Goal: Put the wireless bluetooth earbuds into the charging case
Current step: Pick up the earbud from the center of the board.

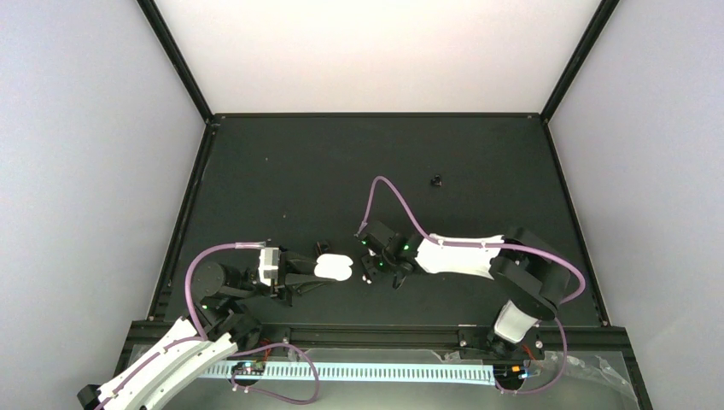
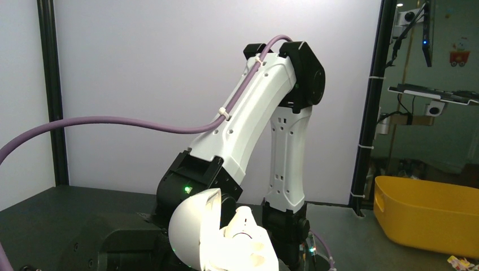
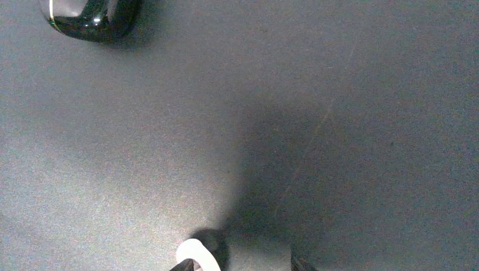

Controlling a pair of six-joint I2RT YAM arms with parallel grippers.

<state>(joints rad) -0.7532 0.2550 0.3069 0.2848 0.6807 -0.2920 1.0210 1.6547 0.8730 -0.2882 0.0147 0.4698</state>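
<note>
My left gripper (image 1: 300, 272) is shut on the white charging case (image 1: 333, 268), which it holds just above the black mat. In the left wrist view the case (image 2: 192, 234) stands open, lid up, with one white earbud (image 2: 244, 221) sitting in its base; my own fingers are hidden under it. A short way right of the case, my right gripper (image 1: 384, 273) points down at the mat. Its jaws are open (image 3: 240, 265), and a second white earbud (image 3: 197, 257) lies on the mat against the left fingertip (image 3: 183, 265). It shows as a white speck (image 1: 368, 278) from above.
A small black object (image 1: 436, 180) lies far back on the mat, and another dark bit (image 1: 323, 248) sits just behind the case. A dark glossy object (image 3: 90, 20) is at the right wrist view's top left. The right arm (image 2: 254, 124) rises beyond the case. A yellow bin (image 2: 429, 220) stands off the table.
</note>
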